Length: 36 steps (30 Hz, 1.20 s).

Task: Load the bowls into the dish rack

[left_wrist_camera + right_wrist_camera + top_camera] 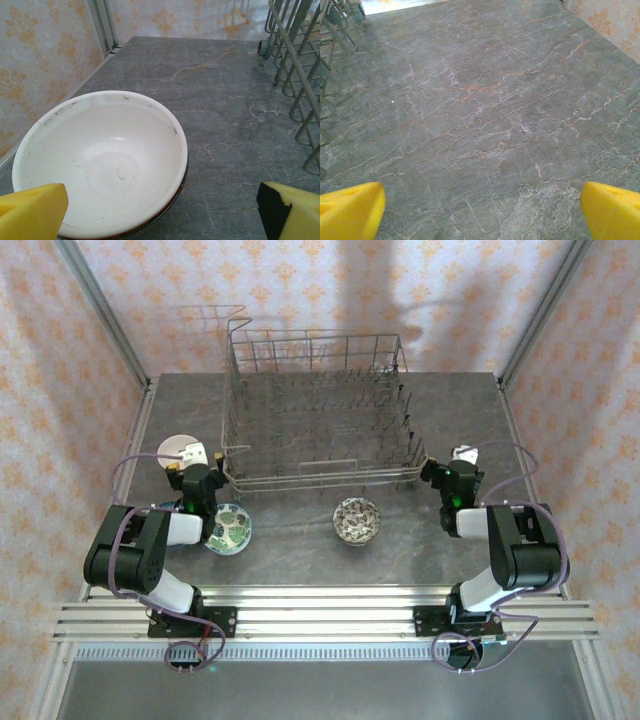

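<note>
white bowl [100,160] close at left wrist, brown-patterned bowl [357,520] overhead

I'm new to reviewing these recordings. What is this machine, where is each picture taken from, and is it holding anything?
These are two robot arms bolted at the near edge of a table. The top picture looks down from above and behind them. The other two come from a camera on each wrist, with yellow fingertips in the bottom corners. A wire dish rack stands at the back, with no bowl in it. On the table sit a white bowl, a green floral bowl and a brown-patterned bowl. The left hand is open by the white bowl; the right hand is open over bare table. Neither holds anything.
</note>
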### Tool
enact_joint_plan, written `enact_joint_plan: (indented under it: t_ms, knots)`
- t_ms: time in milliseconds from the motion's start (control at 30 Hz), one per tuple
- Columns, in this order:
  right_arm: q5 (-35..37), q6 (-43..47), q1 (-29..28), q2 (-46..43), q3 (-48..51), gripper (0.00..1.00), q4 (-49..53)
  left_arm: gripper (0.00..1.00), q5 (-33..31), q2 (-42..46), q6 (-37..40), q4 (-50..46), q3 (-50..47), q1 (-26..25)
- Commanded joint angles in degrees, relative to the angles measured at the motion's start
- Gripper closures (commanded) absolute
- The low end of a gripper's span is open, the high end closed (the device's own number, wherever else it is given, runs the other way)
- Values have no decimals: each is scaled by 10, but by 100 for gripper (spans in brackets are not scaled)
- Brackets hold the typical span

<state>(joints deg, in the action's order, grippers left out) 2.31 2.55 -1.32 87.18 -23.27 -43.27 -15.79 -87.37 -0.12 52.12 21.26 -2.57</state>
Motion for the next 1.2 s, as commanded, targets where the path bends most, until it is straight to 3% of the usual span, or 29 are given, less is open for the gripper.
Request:
enact_joint_plan:
  t_ms: [0,167,367,467,567,667,767,933,1033,1167]
  knots:
    - [45,-23,2,-36,-5,1,12,1,-3,23,-15,7,-15,6]
    - [43,-24,4,-101,1,1,57,1,-18,109,-27,-57,-19,11]
    - [54,-49,4,-180,-40,1,202,1,-50,201,-40,-114,-21,17]
    - [75,-55,4,-234,-55,1,259,1,-71,256,-49,-188,2,17]
    - [92,-54,4,-289,-85,1,341,1,-82,314,-94,-326,55,21]
    - [90,-53,5,-325,-146,1,447,1,-15,365,-139,-451,121,23]
    - [25,-50,5,-319,-230,1,559,1,91,390,-183,-532,190,23]
    - [-97,-63,-4,-241,-348,5,671,1,259,331,-198,-768,380,19]
    - [-123,-62,-24,-169,-421,11,733,1,284,311,-199,-814,417,12]
    - [-81,-65,-59,-77,-506,13,810,1,291,284,-191,-841,441,11]
